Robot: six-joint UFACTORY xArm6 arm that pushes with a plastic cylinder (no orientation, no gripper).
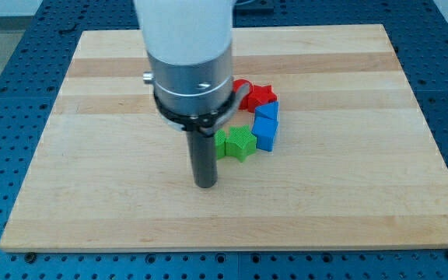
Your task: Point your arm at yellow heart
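My tip (204, 184) rests on the desk (348, 202) near centre, toward its bottom edge; a bare rod end effector, holding nothing. Green star (240, 142) just right of it, blue blocks (266, 124) and red blocks (258, 95) beyond. Yellow heart not visible, possibly hidden behind the arm; direction cannot be told

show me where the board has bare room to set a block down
Bare wood runs along the view's left and bottom of the board, and the whole right side past the blue blocks. Crowded: the green star, red star cluster, right of my tip.
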